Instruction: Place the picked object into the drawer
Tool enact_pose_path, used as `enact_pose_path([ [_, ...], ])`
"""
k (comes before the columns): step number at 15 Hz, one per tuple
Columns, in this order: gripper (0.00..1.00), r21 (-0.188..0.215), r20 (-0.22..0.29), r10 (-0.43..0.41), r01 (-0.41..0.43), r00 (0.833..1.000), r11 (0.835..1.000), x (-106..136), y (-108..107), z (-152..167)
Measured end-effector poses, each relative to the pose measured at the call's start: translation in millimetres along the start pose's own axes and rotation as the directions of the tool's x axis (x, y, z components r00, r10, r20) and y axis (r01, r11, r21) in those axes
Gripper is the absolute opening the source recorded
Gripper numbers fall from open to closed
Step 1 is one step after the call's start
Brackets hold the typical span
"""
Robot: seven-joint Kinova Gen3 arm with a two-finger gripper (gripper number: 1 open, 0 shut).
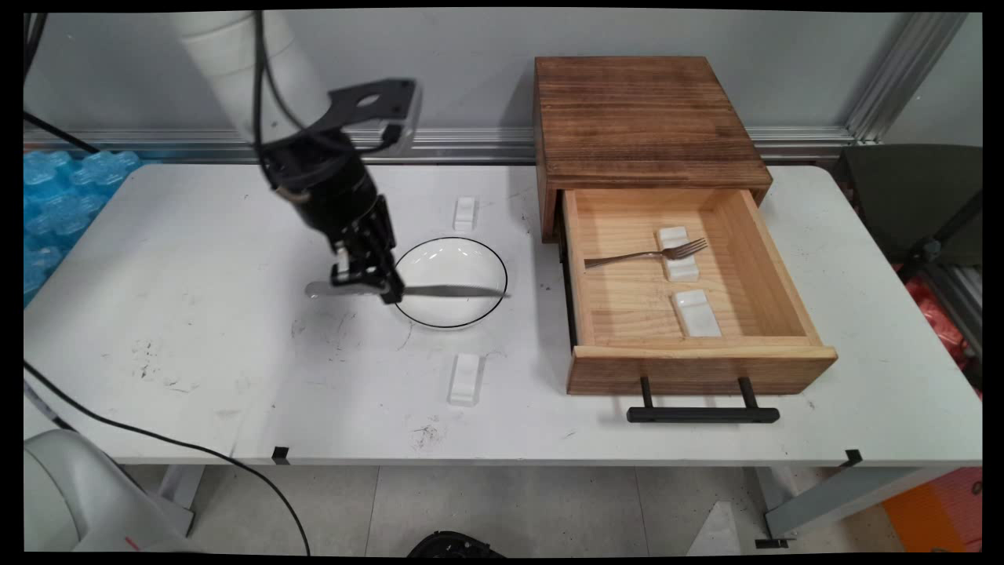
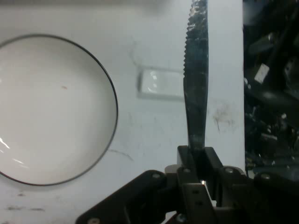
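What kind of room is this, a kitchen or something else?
Probably a robotics lab rather than a kitchen. A cabled robot arm's claw grips a knife above a white table, and aluminium framing lines the plain wall behind a wooden drawer box.

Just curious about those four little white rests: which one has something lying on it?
The rest farther back in the open drawer: the fork lies across it. Its neighbour in the drawer and the two on the table are bare.
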Motion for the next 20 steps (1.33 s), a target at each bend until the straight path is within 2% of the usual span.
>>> enact_pose_path([
  [3,0.0,0.03,-0.011,-0.026,0.026,1.0,0.999,26,0,-10],
  [7,0.0,0.073,-0.035,-0.046,0.049,0.998,0.996,75,-2,-11],
  [16,0.0,0.109,-0.081,-0.028,0.037,0.996,0.993,163,-7,22],
  [20,0.0,0.117,-0.102,-0.021,0.033,0.995,0.993,206,-12,50],
])
